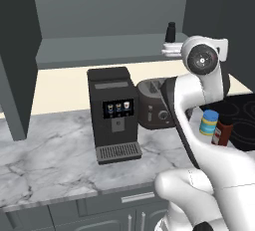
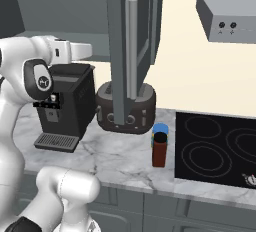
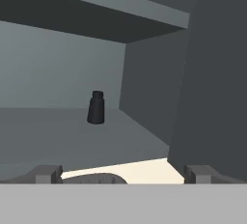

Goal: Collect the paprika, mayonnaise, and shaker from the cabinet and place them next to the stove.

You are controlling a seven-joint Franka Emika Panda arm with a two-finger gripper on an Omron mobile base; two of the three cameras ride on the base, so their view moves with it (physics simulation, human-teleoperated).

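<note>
While the paprika (image 2: 159,151) and the mayonnaise (image 2: 160,129) stand touching each other on the marble counter (image 1: 50,155), at nine o'clock of the black stove (image 2: 220,151) and just beside its edge, the gripper (image 3: 118,174) is raised to the open cabinet (image 1: 99,51) with its fingers (image 3: 47,174) spread wide apart and nothing between them. Farther in, at twelve o'clock from the gripper, the shaker (image 3: 96,107) stands upright on the grey cabinet shelf, near the right-hand wall, above the coffee machine (image 1: 114,113) and the toaster (image 1: 154,108).
</note>
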